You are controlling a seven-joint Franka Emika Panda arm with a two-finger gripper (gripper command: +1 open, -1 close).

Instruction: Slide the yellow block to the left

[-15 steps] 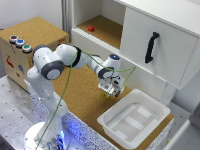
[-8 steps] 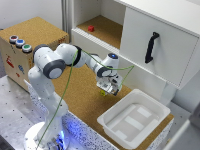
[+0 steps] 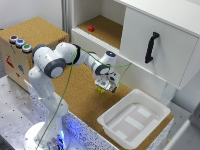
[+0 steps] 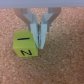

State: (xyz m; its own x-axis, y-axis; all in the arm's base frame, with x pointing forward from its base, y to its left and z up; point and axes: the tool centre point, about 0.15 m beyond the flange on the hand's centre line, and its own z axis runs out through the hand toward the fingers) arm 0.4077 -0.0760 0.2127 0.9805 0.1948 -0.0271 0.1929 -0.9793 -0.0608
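The yellow block is a tiny yellow-green cube lying on the cork board, just below the hand in the exterior view. In the wrist view the yellow block shows black marks on two faces. My gripper is down at the board with its fingers close together, shut on nothing. In the wrist view the gripper stands right beside the cube, one finger against the cube's side. The cube is not between the fingers.
A white tray sits on the board toward the exterior view's right. Behind stands a white cabinet with a black door handle and a small red block on its open shelf. A cork box with coloured buttons is at the left.
The hand has shifted slightly toward the exterior view's left, and the yellow block has moved with it, staying against the fingers.
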